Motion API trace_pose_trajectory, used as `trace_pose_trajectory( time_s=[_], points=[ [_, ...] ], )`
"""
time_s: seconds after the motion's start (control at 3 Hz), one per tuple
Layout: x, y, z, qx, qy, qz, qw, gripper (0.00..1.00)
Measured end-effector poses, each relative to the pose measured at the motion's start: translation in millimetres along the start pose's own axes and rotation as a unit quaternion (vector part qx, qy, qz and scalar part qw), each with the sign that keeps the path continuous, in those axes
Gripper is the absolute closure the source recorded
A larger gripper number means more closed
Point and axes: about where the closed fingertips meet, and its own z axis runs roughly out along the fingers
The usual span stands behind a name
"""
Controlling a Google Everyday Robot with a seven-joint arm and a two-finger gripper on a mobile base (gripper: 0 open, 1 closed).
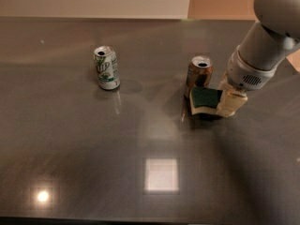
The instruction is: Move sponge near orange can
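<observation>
The sponge [205, 100], dark green on top with pale yellow foam under it, lies low over the dark table just in front of the orange can [199, 71]. The can stands upright, and the sponge's back edge is almost touching its base. My gripper [225, 102] comes in from the upper right on a grey arm and is opening at the sponge's right end. One cream finger [231, 103] shows on the near side; the other is hidden behind the sponge and the wrist.
A white-and-green soda can [107, 68] stands upright to the left, well away from the sponge. The dark grey table [84, 144] fills the view, with a bright square reflection [161, 175] near the front. A pale wall runs along the far edge.
</observation>
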Motion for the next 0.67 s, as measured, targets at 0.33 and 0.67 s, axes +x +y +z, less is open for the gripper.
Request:
trace_pose_trajectory(
  time_s=[0.33, 0.67],
  points=[
    [-0.9, -3.4, 6.3, 0.009, -0.005, -0.014, 0.9998, 0.12],
    [-1.3, -3.0, 5.5, 0.009, -0.005, -0.014, 0.9999, 0.00]
  ],
)
